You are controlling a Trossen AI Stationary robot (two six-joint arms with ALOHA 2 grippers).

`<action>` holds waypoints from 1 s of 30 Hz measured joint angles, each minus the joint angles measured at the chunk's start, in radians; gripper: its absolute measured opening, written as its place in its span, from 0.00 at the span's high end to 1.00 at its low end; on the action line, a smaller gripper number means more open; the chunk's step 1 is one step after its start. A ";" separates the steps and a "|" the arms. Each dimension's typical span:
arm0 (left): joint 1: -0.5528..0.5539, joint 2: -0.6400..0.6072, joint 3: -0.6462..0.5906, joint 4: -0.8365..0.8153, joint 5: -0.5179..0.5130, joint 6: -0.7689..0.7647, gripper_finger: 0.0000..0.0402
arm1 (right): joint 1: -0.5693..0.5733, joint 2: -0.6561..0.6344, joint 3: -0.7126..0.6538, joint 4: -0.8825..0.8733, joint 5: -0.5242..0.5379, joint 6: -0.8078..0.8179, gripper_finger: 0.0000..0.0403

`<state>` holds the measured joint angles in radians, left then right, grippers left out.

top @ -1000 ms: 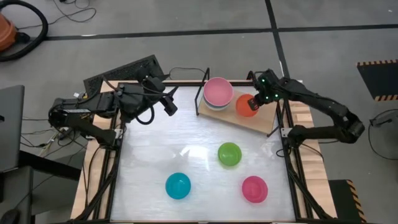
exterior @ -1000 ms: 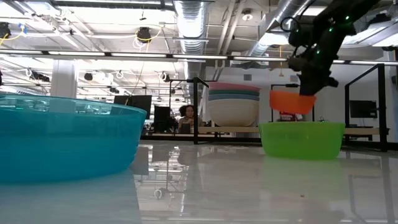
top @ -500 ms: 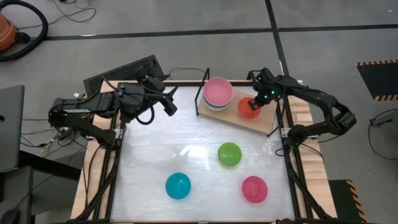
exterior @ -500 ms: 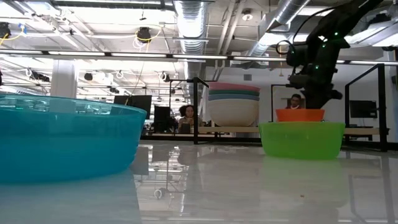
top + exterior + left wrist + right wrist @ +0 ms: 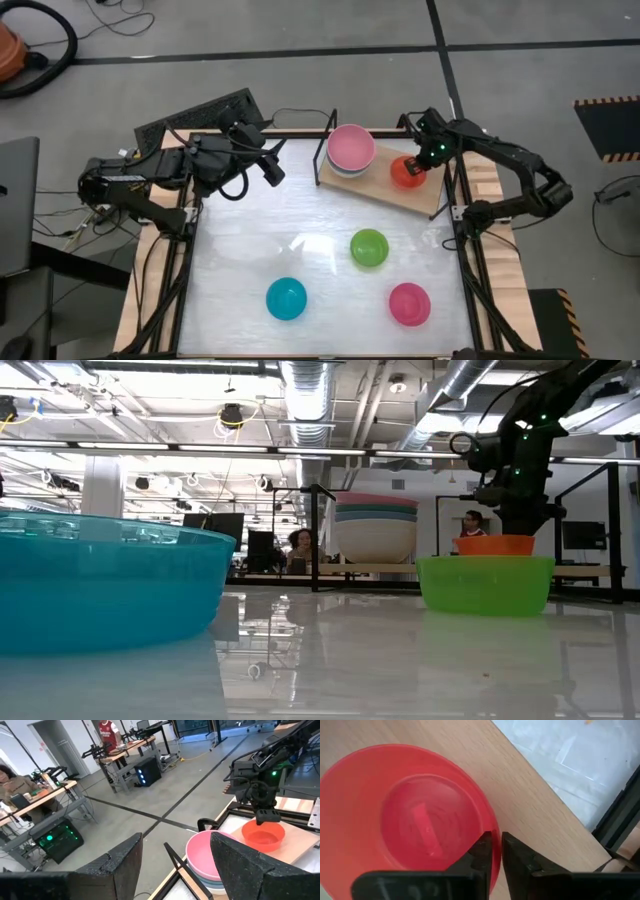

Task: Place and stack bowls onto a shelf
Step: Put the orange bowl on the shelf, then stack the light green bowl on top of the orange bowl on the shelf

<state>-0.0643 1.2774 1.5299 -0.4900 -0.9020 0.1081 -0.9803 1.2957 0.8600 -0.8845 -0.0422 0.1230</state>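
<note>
The orange-red bowl sits upright on the light-wood shelf, just beside a stack of nested bowls topped by a pink bowl, with the right end effector pinching its thin rim, one finger inside the wall and one outside. The left end effector hangs spread and empty near the table's far-left corner, facing the shelf. A lime green bowl, a bright blue bowl and a second pink bowl stand well apart on the table, not yet shelved. Judged from their thin, glossy walls, these small plastic bowls are likely light and fairly stiff but slick, so each should lift easily yet could slip or tip in a weak hold. The rim looks like the natural place to grip, with a finger either side of the wall.
</note>
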 joint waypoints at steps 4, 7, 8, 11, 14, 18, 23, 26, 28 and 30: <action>0.000 0.000 0.000 -0.005 0.000 -0.001 0.45 | 0.000 0.000 0.000 0.000 -0.001 0.000 0.81; 0.000 0.000 0.000 -0.015 0.001 -0.008 0.45 | 0.000 0.000 0.000 0.003 -0.002 0.000 0.80; 0.000 0.000 0.000 -0.019 0.003 -0.015 0.45 | 0.000 -0.003 0.000 0.004 -0.003 -0.001 0.79; 0.000 0.000 0.000 -0.020 0.008 -0.023 0.45 | 0.000 -0.026 0.000 0.004 -0.005 -0.015 0.74; 0.000 0.000 0.000 -0.020 0.008 -0.023 0.45 | -0.001 -0.058 0.000 0.006 -0.005 0.007 0.66; 0.000 0.000 0.000 -0.021 0.008 -0.023 0.45 | -0.014 -0.114 0.013 0.003 -0.022 0.038 0.57; 0.000 0.000 0.000 -0.021 0.008 -0.023 0.45 | -0.006 -0.204 0.073 0.006 -0.038 0.053 0.54; 0.000 0.000 0.000 -0.021 0.008 -0.016 0.45 | 0.019 -0.253 0.122 0.001 -0.044 0.055 0.56; 0.000 0.000 0.000 -0.021 0.009 -0.016 0.45 | 0.045 -0.281 0.161 0.005 -0.049 0.055 0.57; 0.000 0.000 0.000 -0.021 0.009 -0.016 0.45 | 0.069 -0.300 0.194 0.005 -0.053 0.055 0.57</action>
<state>-0.0639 1.2778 1.5299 -0.5110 -0.8932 0.0921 -0.9118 0.9952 1.0538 -0.8792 -0.0953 0.1778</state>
